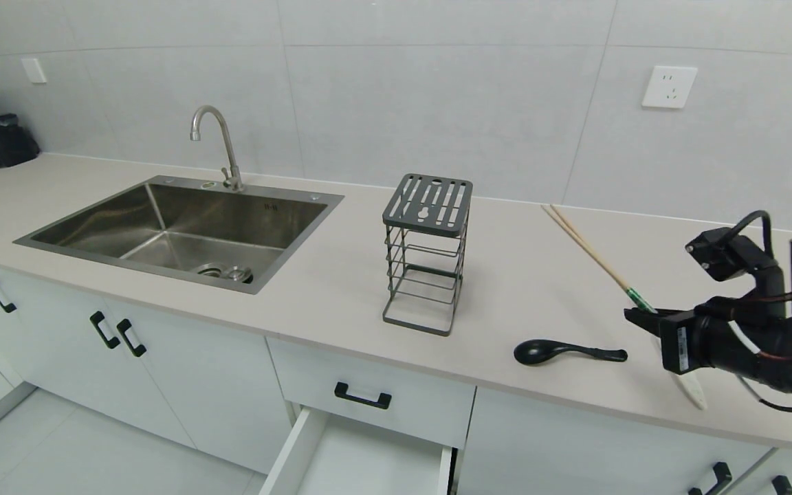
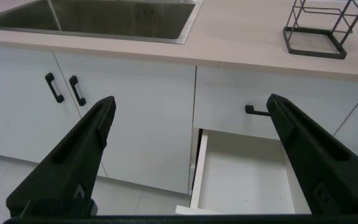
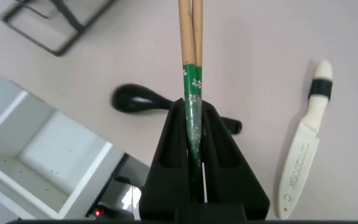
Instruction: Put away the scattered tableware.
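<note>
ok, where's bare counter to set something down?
Widest bare stretch: behind the spoon, between rack and chopsticks. Also between the sink and the rack. Crowded at the right end: spoon, knife, and the right gripper shut on the chopsticks.

**Colours on my screens**

I see tan chopsticks (image 3: pixel 186 68) with green ends dotted with white flowers. There's a black spoon (image 1: pixel 561 352), a cream knife (image 3: pixel 303 149) with a black band, a dark grey rack (image 1: pixel 425 254), a beige counter (image 1: pixel 327 275), and white cabinets (image 1: pixel 162 357) with black handles (image 1: pixel 362 396).

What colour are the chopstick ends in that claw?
The chopsticks end green with small white flowers; right wrist view shows it best.
</note>
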{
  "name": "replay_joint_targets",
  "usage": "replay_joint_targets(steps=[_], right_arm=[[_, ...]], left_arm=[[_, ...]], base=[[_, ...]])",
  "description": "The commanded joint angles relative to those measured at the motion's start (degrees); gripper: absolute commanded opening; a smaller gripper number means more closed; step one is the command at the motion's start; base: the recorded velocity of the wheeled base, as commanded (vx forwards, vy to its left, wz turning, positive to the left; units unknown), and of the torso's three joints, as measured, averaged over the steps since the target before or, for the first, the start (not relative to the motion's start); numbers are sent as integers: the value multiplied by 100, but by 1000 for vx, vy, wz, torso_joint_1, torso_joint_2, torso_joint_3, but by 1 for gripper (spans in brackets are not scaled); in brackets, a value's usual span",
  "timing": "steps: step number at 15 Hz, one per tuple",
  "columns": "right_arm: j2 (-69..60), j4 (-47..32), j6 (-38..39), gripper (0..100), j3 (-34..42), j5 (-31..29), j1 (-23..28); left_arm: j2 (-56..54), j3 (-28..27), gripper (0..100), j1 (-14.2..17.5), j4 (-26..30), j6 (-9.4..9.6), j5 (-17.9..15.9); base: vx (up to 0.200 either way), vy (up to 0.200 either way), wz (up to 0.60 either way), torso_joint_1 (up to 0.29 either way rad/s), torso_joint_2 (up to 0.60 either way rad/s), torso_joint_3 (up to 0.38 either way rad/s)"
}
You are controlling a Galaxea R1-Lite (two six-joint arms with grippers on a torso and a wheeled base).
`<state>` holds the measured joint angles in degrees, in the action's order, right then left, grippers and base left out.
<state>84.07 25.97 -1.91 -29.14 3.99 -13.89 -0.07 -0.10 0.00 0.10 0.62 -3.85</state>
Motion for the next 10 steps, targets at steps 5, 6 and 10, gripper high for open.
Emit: replay_joint_targets(steps=[5, 6, 10], right_arm=[[-1331, 1209, -397, 0, 312, 1298, -1213], [-1331, 1262, -591, 0, 356, 1429, -1459], [-1129, 1244, -1637, 0, 954, 1473, -1819]], left_arm=[[7, 1, 100, 0, -1, -1, -1], [7, 1, 100, 0, -1, -1, -1], [7, 1, 100, 0, -1, -1, -1]], base=[[0, 0, 0, 0, 0, 0], [0, 0, 0, 0, 0, 0], [0, 0, 0, 0, 0, 0]])
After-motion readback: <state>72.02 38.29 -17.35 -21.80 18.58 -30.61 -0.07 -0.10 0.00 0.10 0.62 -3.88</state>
